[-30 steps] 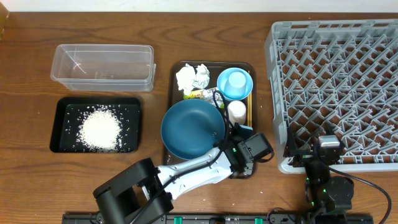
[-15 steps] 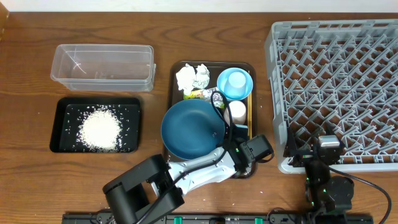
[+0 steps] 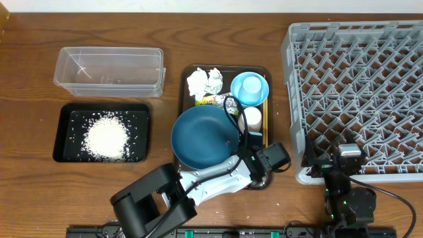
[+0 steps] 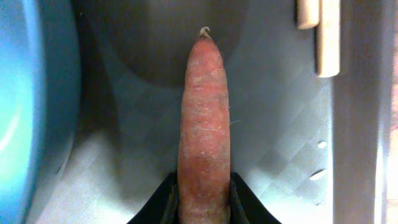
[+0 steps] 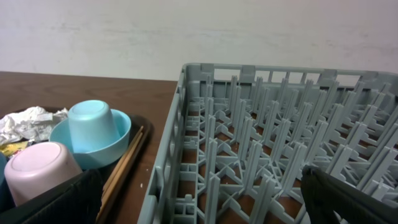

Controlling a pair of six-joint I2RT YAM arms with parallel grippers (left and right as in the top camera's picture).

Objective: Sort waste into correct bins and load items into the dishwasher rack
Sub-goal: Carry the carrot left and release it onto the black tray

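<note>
An orange carrot (image 4: 202, 124) lies on the brown serving tray's floor (image 4: 280, 143), and my left gripper (image 4: 202, 208) is shut on its thick end, both black fingers pressed against its sides. The large blue plate (image 4: 25, 112) is just left of it, and chopstick ends (image 4: 320, 31) show at the upper right. From overhead the left gripper (image 3: 256, 147) sits at the tray's near right corner beside the plate (image 3: 205, 137). My right gripper (image 5: 205, 205) stands wide open at the near edge of the grey dishwasher rack (image 3: 357, 92), holding nothing.
The black tray (image 3: 63, 112) holds rice (image 3: 106, 139); the clear tub (image 3: 109, 71) lies behind it. On the serving tray (image 3: 187, 73) are tissues (image 3: 205, 82), a foil wrapper (image 3: 215, 100), a light blue bowl (image 3: 249, 89), a white cup (image 3: 251, 119) and chopsticks (image 3: 264, 119).
The left arm reached slightly further in over the tray's near right corner, and its jaws have come together on the carrot. The right arm has stayed put.
</note>
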